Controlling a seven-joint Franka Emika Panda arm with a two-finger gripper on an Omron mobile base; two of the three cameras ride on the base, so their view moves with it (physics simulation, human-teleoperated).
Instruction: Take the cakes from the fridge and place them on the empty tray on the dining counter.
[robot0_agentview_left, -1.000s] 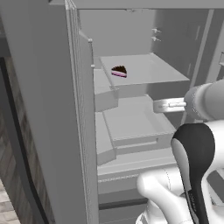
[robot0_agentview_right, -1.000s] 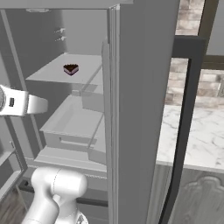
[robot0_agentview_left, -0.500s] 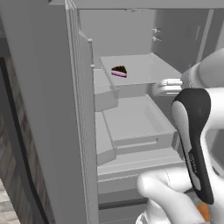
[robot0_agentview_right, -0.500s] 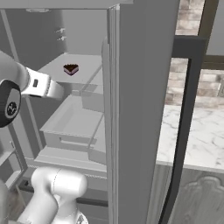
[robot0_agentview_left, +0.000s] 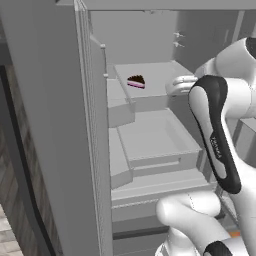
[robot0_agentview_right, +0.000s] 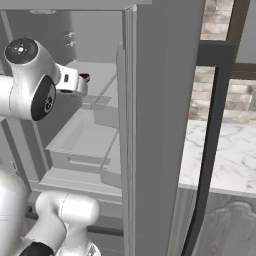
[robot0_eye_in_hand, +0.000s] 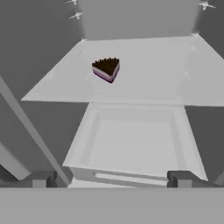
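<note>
Cake (robot0_eye_in_hand: 106, 68) sits on the fridge shelf (robot0_eye_in_hand: 144, 70), ahead of the fingers (robot0_eye_in_hand: 180, 178) and a bit to their left, well apart from them. They are wide apart and hold nothing. Its pointed end faces the hand.

Glossy white arm (robot0_agentview_left: 227, 90), black joint bands

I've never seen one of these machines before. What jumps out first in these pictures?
A small dark cake slice with a pink edge sits alone on a pale grey shelf inside the open fridge. The white arm reaches in towards it, its end effector open and well short of the cake, above a drawer below the shelf.
</note>
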